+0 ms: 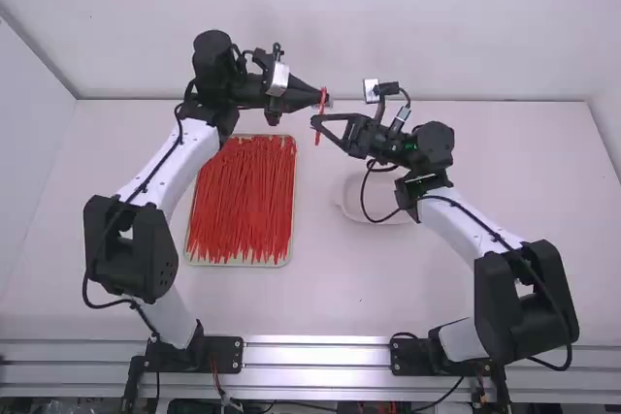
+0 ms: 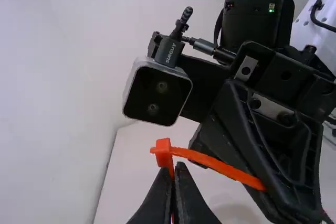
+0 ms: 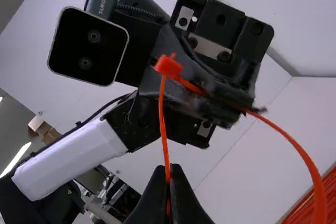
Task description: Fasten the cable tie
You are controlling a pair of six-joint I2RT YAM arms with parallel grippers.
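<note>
The cable tie [image 1: 321,100] is a thin orange-red strap with a small square head [image 3: 168,65]. It is held up in the air over the far middle of the counter [image 1: 543,172], between the two arms and just beyond the tray [image 1: 239,264] of spare ties [image 1: 243,199] of the same colour.

From the high view we make out little more than a short red sliver between the left end effector [image 1: 320,95] and the right end effector [image 1: 316,124], which sit just beside each other.

The left wrist view brings us in close. The left end effector's own fingers [image 2: 160,192] are clenched on the strap directly under the head, with a line of red showing between them. A stretch of strap runs off sideways to the other arm's black frame.

The right wrist view adds what the others lack. A straight length of strap runs from the head to the right end effector's fingers [image 3: 181,192], which are pinched tight on it. A second, longer length sweeps away from the left end effector in a wide curve out of the picture. Whether the tail has passed through the head we cannot quite tell, as the black fingers behind it hide the joint.
</note>
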